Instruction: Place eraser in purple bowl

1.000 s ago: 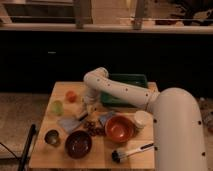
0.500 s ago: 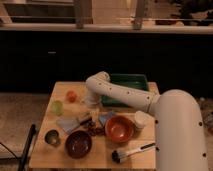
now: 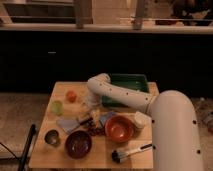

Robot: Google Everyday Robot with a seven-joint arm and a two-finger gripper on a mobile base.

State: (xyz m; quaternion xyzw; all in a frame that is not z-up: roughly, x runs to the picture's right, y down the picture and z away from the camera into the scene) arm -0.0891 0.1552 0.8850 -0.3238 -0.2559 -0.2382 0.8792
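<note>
Wooden table (image 3: 62, 93): open fingers (image 3: 93, 116) low behind purple bowl (image 3: 78, 144), eraser (image 3: 86, 120) just beside them.

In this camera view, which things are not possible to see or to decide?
1. Camera view: the gripper hangs low between the flat grey-blue cloth and the orange-red round bowl. The wrist of the white arm hides whether it touches the small cream eraser.
2. Green rectangular bin: the arm covers a strip from its back left to its front right.
3. Robot's white body: cut off by the bottom edge.
</note>
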